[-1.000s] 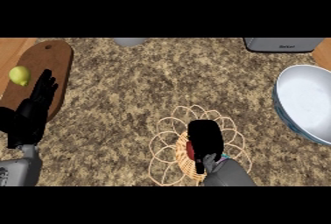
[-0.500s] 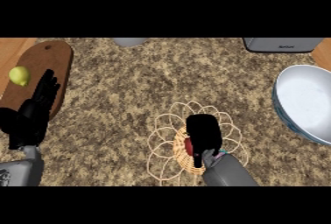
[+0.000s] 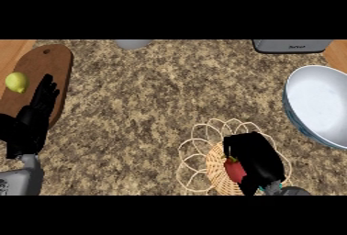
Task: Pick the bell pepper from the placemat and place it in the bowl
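Pepper: red pepper (image 3: 234, 169) on the woven placemat (image 3: 203, 151), low in the view and right of centre; only its left side shows from under the right hand.
Pepper axis: the visible part looks longer up-and-down in the view than across; a small green bit at its upper end, away from the robot, looks like the stem. Most of it is hidden, so the true long axis cannot be told for sure.
Right hand: black right hand (image 3: 256, 160) lies over the pepper and the middle of the placemat, fingers curled down around the pepper's right and top sides, closed about it. Whether the pepper is off the mat cannot be told.
Placemat: round, tan woven centre with a looped wire-like rim; it is moving along with the right hand, its right part covered by the hand.
Bowl: large pale bowl (image 3: 318, 108) at the right edge, partly cut off, well apart from the pepper, up and to the right of it; inside looks bare.
Left hand: left hand (image 3: 34, 120) at the left edge, resting, fingers straight and pointing up the view, holding nothing, over the edge of the board.
Board: brown wooden board (image 3: 58, 64) at upper left, with a yellow-green lemon (image 3: 17, 82) on it just beside the left fingertips.
Far edge: grey appliance (image 3: 291, 45) at top right, grey cup (image 3: 132, 44) at top centre, both cut off.
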